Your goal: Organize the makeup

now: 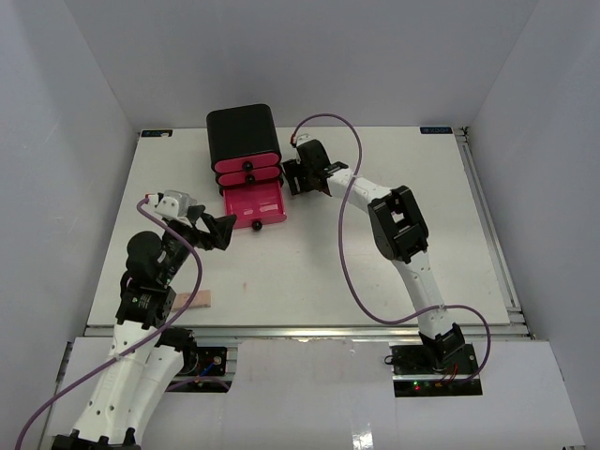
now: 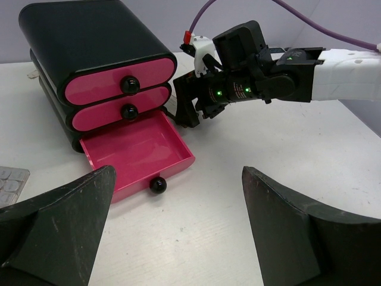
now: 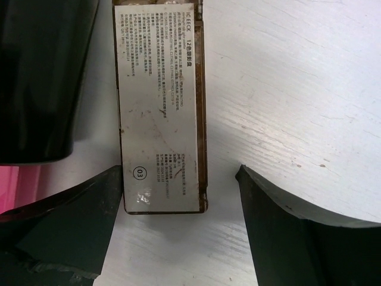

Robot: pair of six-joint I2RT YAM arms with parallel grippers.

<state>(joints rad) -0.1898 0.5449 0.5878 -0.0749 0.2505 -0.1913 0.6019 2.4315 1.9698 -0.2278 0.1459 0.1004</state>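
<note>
Flat compact (image 3: 161, 107): on desk (image 3: 286, 89), long axis 12-to-6 o'clock, near end inside right hand (image 3: 178, 173), spread wide, not yet gripping.

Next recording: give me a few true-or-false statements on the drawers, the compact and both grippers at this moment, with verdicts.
1. The bottom drawer of the black box is pulled out. True.
2. That drawer holds lipstick tubes. False: as far as the left wrist view shows, nothing lies in it.
3. The right gripper is over a flat compact that lies on the table beside the box, jaws open on either side of it. True.
4. The left gripper is shut on a bottle. False: it is wide open and holds nothing.
</note>
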